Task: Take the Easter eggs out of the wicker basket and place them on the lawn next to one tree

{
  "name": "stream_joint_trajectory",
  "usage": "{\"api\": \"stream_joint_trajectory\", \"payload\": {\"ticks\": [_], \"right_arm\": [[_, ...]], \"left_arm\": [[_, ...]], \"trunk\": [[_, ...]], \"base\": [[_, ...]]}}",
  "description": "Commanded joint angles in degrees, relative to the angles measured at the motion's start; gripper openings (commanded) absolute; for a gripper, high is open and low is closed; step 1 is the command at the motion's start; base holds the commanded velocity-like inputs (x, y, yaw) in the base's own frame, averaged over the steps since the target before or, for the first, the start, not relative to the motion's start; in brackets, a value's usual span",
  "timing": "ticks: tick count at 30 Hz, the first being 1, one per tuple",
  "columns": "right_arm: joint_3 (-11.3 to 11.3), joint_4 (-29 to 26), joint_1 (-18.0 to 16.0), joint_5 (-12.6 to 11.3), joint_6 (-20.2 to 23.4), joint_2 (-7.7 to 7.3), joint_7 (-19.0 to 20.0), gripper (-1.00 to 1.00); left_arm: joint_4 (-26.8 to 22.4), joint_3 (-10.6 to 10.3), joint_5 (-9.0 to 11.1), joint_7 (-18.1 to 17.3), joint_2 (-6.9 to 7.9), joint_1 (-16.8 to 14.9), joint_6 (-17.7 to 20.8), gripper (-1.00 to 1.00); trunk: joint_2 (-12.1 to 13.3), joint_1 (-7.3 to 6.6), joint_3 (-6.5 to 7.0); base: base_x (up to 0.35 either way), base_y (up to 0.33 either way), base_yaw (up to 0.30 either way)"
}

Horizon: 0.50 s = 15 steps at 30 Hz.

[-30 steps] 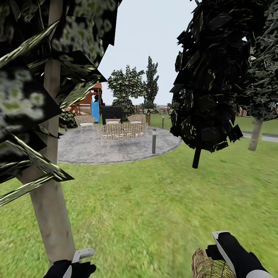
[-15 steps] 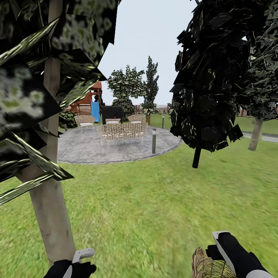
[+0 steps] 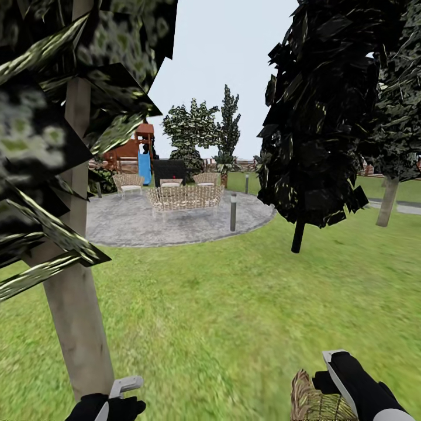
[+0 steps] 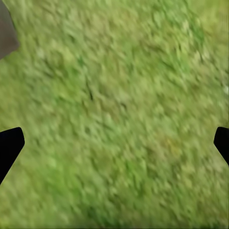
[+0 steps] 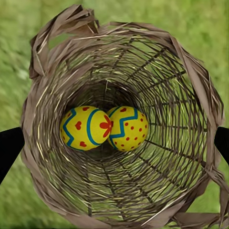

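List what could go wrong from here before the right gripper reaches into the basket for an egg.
1. The two Easter eggs lie touching at the bottom of the deep wicker basket; grasping one may nudge the other or let it slip.
2. The right gripper, open above the rim, could snag the weave and tip the basket.
3. The tree trunk stands close to the left gripper, risking a bump.

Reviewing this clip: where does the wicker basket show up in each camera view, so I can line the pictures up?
Head view: the wicker basket sits at the bottom edge, right of centre, just beside the right gripper.
Right wrist view: seen from above, its rim rings the picture, with two Easter eggs at the bottom.
Left wrist view: grass, no basket.
Shared landmark: the lawn.
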Motion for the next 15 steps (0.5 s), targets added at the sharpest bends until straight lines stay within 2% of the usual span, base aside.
{"api": "stream_joint_trajectory", "payload": {"ticks": [1,15], "right_arm": [[0.3,-0.1,0.0,0.0,0.3,-0.06,-0.1,1.0],[0.3,-0.1,0.0,-0.1,0.3,-0.06,-0.1,1.0]], "left_arm": [[-0.1,0.2,0.2,-0.1,0.0,0.0,0.4,1.0],[-0.1,0.3,0.2,-0.1,0.04,0.0,0.5,1.0]], "trunk": [[-0.5,0.22,-0.25],[-6.1,3.3,-2.77]], "base": [[0.0,0.0,0.0],[0.0,0.0,0.0]]}}
